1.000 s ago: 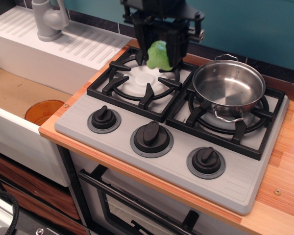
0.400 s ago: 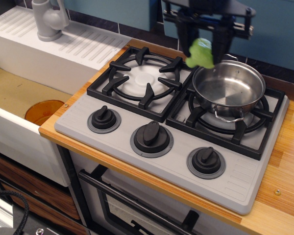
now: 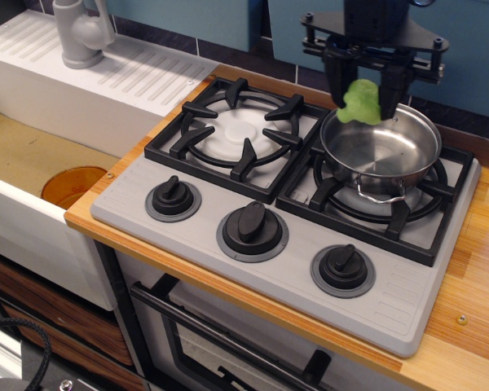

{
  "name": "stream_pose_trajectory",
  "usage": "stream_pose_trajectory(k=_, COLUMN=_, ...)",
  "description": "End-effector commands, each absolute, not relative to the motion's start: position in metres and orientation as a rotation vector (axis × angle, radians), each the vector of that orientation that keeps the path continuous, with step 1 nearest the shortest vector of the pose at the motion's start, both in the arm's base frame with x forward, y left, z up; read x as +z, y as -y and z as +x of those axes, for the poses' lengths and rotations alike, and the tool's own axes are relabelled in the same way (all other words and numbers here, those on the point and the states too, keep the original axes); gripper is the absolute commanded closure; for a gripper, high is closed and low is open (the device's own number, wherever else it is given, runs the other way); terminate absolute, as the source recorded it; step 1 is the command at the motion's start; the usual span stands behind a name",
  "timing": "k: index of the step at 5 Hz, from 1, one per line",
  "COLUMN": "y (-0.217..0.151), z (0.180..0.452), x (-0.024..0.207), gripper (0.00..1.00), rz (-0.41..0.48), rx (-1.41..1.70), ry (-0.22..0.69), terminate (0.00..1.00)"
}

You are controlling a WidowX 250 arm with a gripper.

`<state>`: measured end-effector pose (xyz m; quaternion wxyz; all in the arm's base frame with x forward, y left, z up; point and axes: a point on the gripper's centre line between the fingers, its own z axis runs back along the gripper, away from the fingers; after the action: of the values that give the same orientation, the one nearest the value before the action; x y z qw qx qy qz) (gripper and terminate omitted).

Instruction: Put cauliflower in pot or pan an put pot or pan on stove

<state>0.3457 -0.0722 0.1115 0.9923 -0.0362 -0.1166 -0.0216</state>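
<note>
The light-green cauliflower (image 3: 361,102) hangs in the air between the black fingers of my gripper (image 3: 363,96), which is shut on it. It is just above the far-left rim of the shiny steel pot (image 3: 381,148). The pot stands empty on the right-hand grate of the grey stove (image 3: 293,213), its wire handle facing the front. The left burner (image 3: 239,134) is bare.
Three black knobs (image 3: 252,226) line the stove's front. A white ribbed sink (image 3: 90,77) with a grey faucet (image 3: 80,31) lies to the left, an orange bowl (image 3: 73,186) in the basin below. Wooden counter (image 3: 473,285) runs along the right; a teal wall stands behind.
My gripper has carried the cauliflower rightwards, from above the left burner to over the pot's far-left rim. The pot has not moved.
</note>
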Motion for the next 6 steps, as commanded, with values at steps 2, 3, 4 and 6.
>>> stream_pose_trajectory(k=2, y=0.1, z=0.366, x=0.11, gripper=0.0, rz=-0.113, rx=-0.034, ry=0.321, terminate=0.0)
stream_pose_trajectory(k=3, y=0.096, z=0.365, x=0.112, gripper=0.0, rz=-0.12, rx=-0.045, ry=0.315, terminate=0.0)
stream_pose_trajectory(k=4, y=0.091, z=0.358, x=0.124, gripper=0.0, rz=-0.108, rx=-0.038, ry=0.29, terminate=0.0)
stream_pose_trajectory(k=6, y=0.061, z=0.354, x=0.157, gripper=0.0, rz=-0.053, rx=-0.058, ry=0.245, terminate=0.0)
